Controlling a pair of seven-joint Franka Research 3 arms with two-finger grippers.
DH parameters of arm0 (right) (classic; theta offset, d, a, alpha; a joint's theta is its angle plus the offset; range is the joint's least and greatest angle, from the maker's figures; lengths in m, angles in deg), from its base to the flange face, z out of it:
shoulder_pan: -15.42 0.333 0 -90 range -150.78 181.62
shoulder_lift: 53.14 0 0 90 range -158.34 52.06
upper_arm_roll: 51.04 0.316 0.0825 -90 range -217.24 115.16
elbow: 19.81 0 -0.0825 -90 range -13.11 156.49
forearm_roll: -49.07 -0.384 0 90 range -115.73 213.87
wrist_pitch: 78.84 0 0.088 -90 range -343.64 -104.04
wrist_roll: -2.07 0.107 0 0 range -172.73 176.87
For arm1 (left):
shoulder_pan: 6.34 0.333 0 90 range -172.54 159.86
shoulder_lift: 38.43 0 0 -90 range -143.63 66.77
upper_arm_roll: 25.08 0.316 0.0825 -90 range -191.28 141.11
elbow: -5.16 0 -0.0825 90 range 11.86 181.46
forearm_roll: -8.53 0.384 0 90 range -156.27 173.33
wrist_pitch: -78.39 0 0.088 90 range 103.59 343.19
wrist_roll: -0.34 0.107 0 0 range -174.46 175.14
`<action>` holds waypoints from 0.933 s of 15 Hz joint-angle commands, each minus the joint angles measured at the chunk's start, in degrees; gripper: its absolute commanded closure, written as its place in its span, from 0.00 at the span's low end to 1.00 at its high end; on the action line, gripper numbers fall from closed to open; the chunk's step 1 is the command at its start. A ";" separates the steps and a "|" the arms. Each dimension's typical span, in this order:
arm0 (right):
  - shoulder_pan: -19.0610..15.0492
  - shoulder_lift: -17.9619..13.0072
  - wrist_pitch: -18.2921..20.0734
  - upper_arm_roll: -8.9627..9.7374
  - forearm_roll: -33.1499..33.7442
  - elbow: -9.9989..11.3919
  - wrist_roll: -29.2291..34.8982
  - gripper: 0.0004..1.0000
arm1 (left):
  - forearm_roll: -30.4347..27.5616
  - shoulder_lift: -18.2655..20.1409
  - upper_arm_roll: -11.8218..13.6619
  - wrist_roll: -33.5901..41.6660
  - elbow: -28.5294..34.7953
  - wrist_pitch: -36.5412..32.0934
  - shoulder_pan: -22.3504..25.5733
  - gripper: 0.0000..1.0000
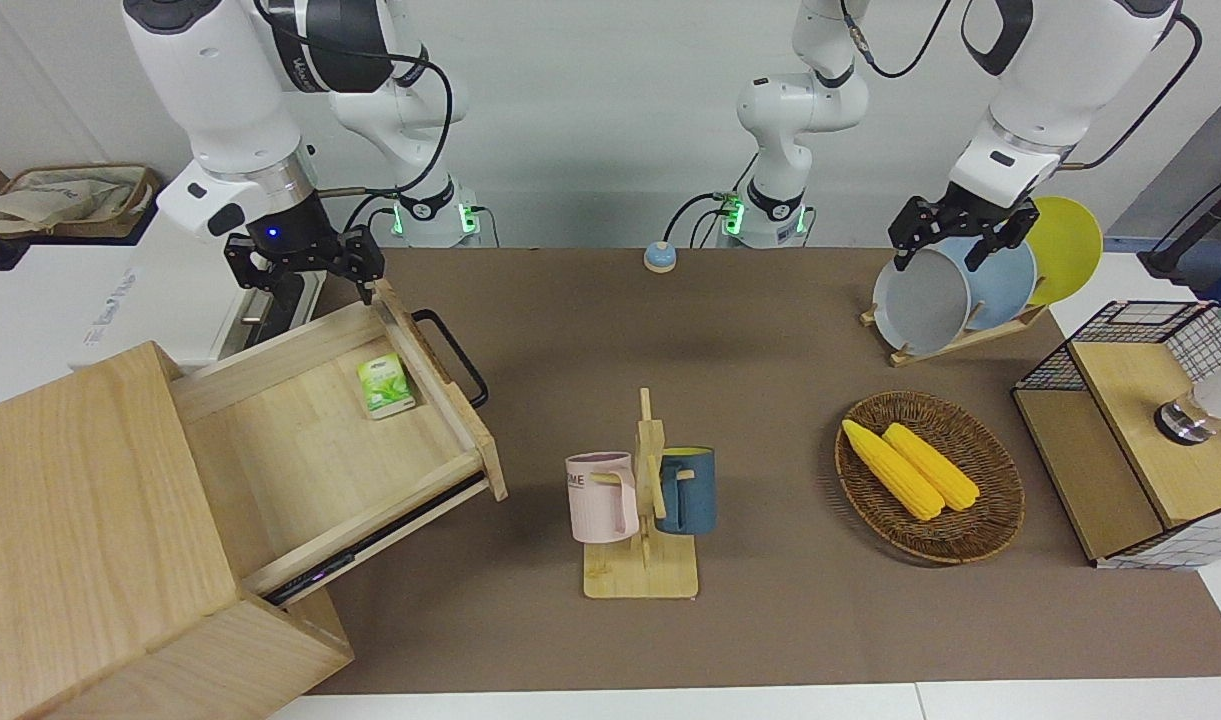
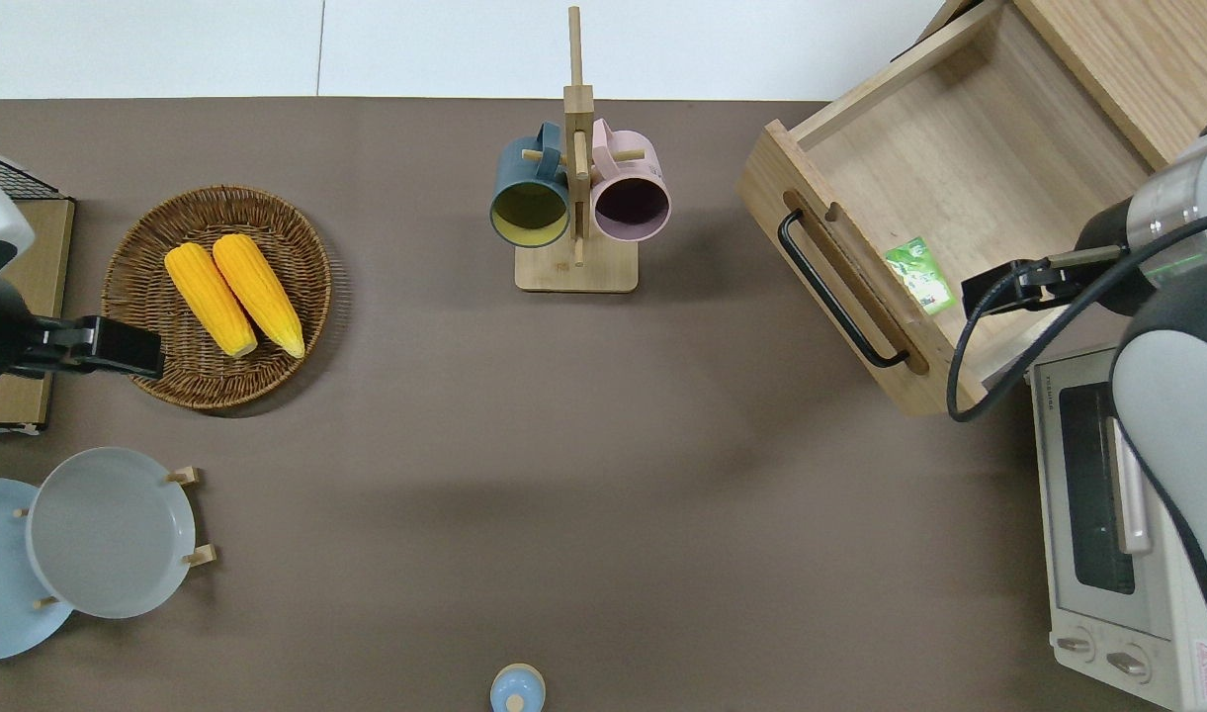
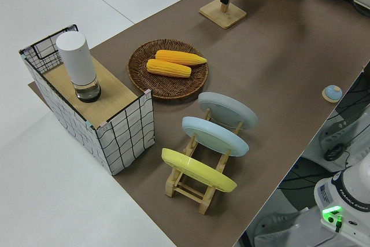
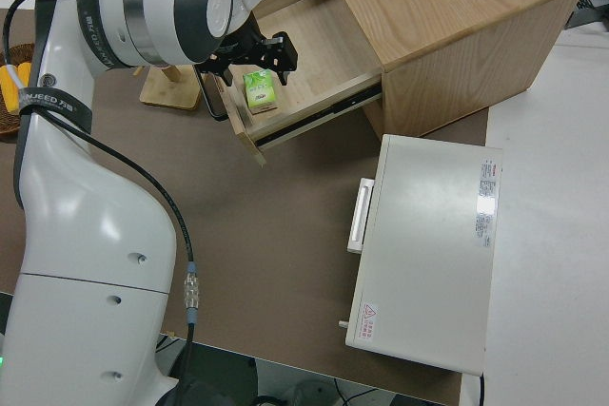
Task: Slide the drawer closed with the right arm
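Note:
The light-wood drawer [image 1: 300, 450] stands pulled far out of its cabinet [image 1: 80, 500], its black loop handle [image 1: 455, 355] facing the middle of the table. A green packet [image 1: 385, 385] lies inside, against the front panel. My right gripper [image 1: 305, 262] is open and empty, in the air over the drawer's side wall nearest the robots, close to the front panel's end. In the overhead view it [image 2: 998, 292] is beside the packet [image 2: 919, 277], over the drawer [image 2: 959, 168]. In the right side view it [image 4: 257, 56] touches nothing. My left arm is parked, its gripper [image 1: 955, 235] open.
A white oven [image 2: 1107, 514] stands next to the drawer, nearer to the robots. Mid-table is a mug rack [image 1: 645, 510] with two mugs. Toward the left arm's end are a corn basket [image 1: 1015, 490], a plate rack [image 1: 955, 290] and a wire shelf box [image 1: 1120, 440].

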 commanded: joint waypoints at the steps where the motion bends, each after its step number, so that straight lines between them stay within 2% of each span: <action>1: -0.38 -0.82 2.00 0.21 -0.70 0.18 0.03 0.39 | 0.98 -0.65 -0.40 0.56 -1.40 -1.13 0.31 0.01; 2: -0.38 -0.82 2.18 0.21 -0.70 -0.08 -0.06 0.64 | 0.98 -0.65 -0.40 0.56 -1.49 -1.13 0.31 0.01; 4: -0.46 -0.91 2.27 0.21 -0.70 -0.35 -0.06 1.00 | 0.98 -0.65 -0.40 0.56 -1.40 -1.13 0.31 0.01; 12: -0.46 -1.26 3.32 -0.41 -0.78 -0.44 -1.37 1.00 | 0.98 -0.65 -0.40 0.47 -1.40 -1.13 0.31 0.01; 14: -0.46 -3.44 3.32 -0.14 -0.61 0.09 -1.11 1.00 | 0.98 -0.65 -0.40 0.56 -1.40 -1.13 0.31 0.01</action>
